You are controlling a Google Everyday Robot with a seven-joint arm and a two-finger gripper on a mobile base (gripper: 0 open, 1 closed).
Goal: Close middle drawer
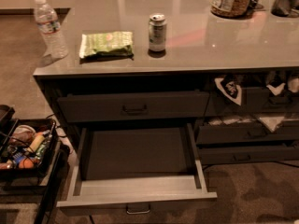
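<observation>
Grey and pulled far out, the middle drawer (138,190) sits at 6 o'clock in our view, just under the top drawer (134,107). On the counter (224,45) at 12 o'clock stand 1 can (157,31) and 1 green packet (106,44), with 1 bottle (49,28) toward 10 o'clock. Our gripper is out of frame, so we cannot tell its state.

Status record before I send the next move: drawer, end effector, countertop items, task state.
wide dark grey middle drawer: pulled out, open, interior looks empty
end effector: not in view
grey countertop: clear plastic water bottle, green snack bag, silver drink can
task state: drawer not yet closed
</observation>
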